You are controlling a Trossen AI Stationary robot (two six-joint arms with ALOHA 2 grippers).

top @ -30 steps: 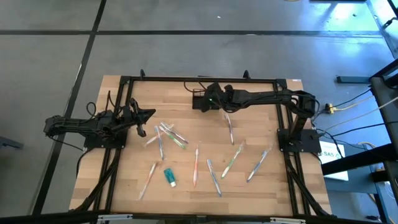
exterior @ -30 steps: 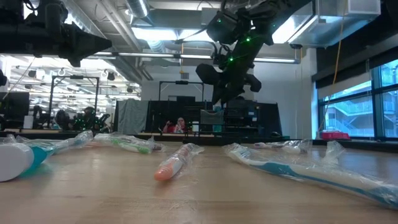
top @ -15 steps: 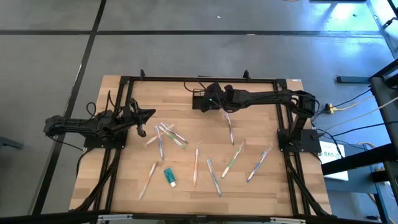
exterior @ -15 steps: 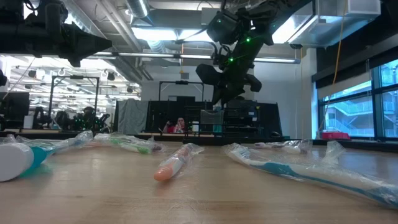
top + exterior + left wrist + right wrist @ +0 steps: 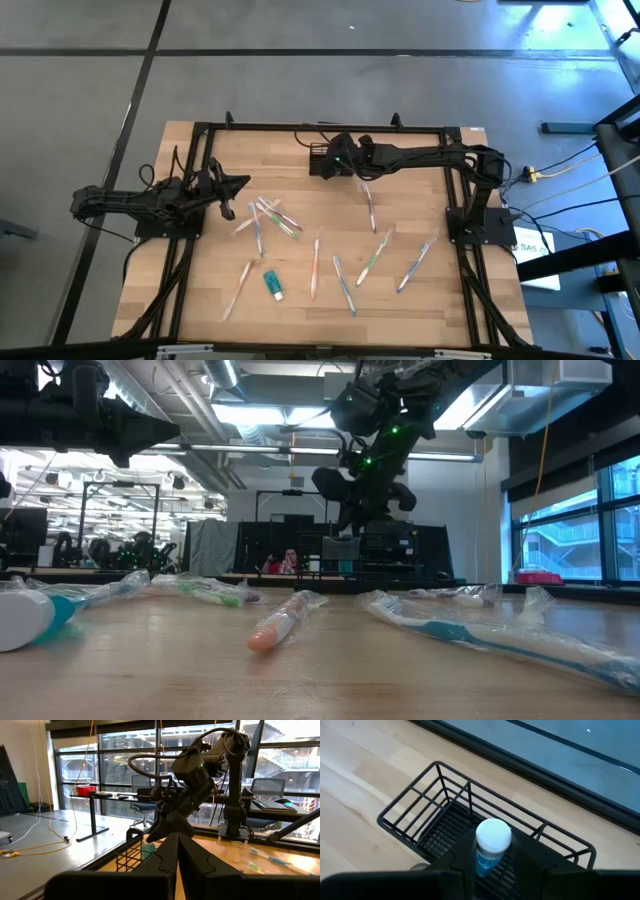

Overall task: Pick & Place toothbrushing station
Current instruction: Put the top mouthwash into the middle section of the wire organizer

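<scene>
We see the toothbrushing station [image 5: 321,158], a small black wire caddy, standing upright on the tabletop [image 5: 420,300] near the middle of its far edge. Our right gripper [image 5: 338,160] hangs just above it, clamped on a small teal tube [image 5: 490,847] with a white cap; the right wrist view shows that tube pinched between the two fingers [image 5: 525,860], cap toward the camera, over the caddy's open top. In the low view the right gripper [image 5: 352,510] sits above the caddy [image 5: 340,552], not yet down inside it.

Our left gripper [image 5: 238,184] waits over the left side of the tabletop with its fingers [image 5: 165,857] pressed together and nothing between them.

Across the middle and near part of the tabletop lie several wrapped toothbrushes [image 5: 315,265], scattered at different angles, and one more teal tube [image 5: 272,286] lies close to the near edge, left of centre.
</scene>
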